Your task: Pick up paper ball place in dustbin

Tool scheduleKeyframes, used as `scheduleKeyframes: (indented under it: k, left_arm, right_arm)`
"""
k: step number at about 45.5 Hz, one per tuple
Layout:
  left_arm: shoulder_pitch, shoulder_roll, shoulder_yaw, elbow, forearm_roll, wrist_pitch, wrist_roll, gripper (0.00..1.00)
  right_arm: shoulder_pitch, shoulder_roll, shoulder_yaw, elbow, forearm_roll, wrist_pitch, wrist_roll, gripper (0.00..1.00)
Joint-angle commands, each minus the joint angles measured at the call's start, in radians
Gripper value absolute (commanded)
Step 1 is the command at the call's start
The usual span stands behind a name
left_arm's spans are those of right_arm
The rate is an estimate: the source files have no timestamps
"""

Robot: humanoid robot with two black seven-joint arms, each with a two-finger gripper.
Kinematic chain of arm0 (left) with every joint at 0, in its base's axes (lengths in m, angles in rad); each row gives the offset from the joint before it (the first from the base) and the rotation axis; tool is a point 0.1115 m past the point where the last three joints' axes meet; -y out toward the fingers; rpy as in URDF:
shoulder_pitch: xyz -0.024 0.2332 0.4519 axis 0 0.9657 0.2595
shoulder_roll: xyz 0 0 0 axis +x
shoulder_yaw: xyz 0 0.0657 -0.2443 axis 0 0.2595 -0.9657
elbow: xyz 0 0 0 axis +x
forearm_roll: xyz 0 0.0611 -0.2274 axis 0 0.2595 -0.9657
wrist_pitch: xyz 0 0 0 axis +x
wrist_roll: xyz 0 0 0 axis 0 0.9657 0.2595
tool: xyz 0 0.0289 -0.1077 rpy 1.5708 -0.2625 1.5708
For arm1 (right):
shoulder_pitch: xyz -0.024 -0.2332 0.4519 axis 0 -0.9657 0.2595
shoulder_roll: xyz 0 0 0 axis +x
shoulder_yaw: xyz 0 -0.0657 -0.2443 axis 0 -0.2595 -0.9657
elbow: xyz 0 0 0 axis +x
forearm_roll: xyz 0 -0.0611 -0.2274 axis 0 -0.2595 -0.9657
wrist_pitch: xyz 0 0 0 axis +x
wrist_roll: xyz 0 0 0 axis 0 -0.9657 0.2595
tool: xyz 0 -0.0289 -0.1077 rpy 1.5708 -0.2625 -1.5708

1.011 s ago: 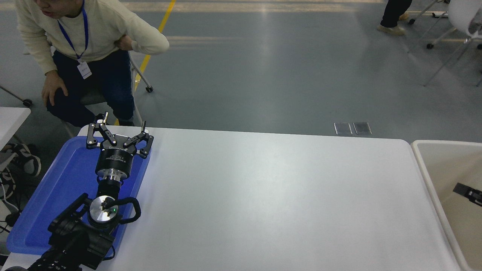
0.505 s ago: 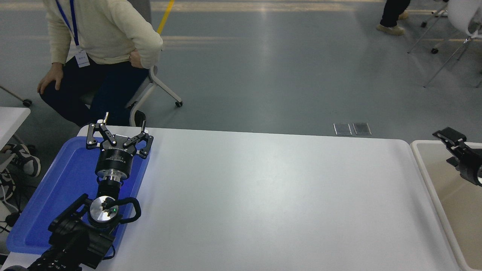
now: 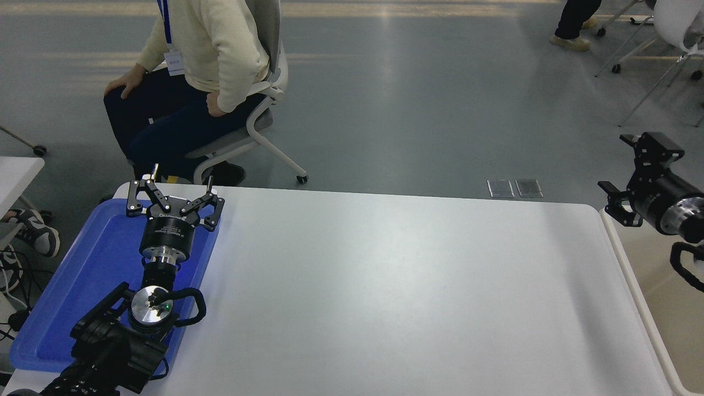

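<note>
The paper ball is out of view. The cream dustbin (image 3: 632,275) stands off the table's right end, only its left rim and part of its inside showing. My right gripper (image 3: 619,173) is open and empty, raised above the bin's far-left corner at the right edge of the picture. My left gripper (image 3: 173,190) is open and empty, parked over the blue tray (image 3: 82,286) at the lower left.
A person in a cream sweater sits on a wheeled chair (image 3: 264,126) beyond the table's far left corner. The white table (image 3: 385,286) fills the middle. Chair legs stand at the far right.
My right gripper has risen out of the dustbin and moved up and left over its rim. The person has rolled the chair to the right. The left arm has not moved.
</note>
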Motion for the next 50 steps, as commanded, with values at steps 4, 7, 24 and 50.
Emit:
scheduleKeyframes:
  k: [4, 7, 24, 50]
  left_arm:
    - [0.001, -0.001, 0.000, 0.000, 0.000, 0.000, 0.000, 1.00]
    - [0.001, -0.001, 0.000, 0.000, -0.001, 0.000, 0.000, 1.00]
    - [0.001, -0.001, 0.000, 0.000, -0.001, 0.001, 0.000, 1.00]
    - [0.002, -0.001, 0.000, 0.000, -0.001, 0.001, 0.000, 1.00]
  right_arm:
    - [-0.034, 0.009, 0.111, 0.060, 0.188, 0.032, 0.006, 1.00]
    - [-0.046, 0.018, 0.139, 0.058, 0.201, 0.046, 0.006, 1.00]
    - [-0.069, 0.170, 0.180, -0.173, 0.206, 0.122, 0.045, 1.00]
    - [-0.118, 0.317, 0.203, -0.341, 0.080, 0.233, 0.045, 1.00]
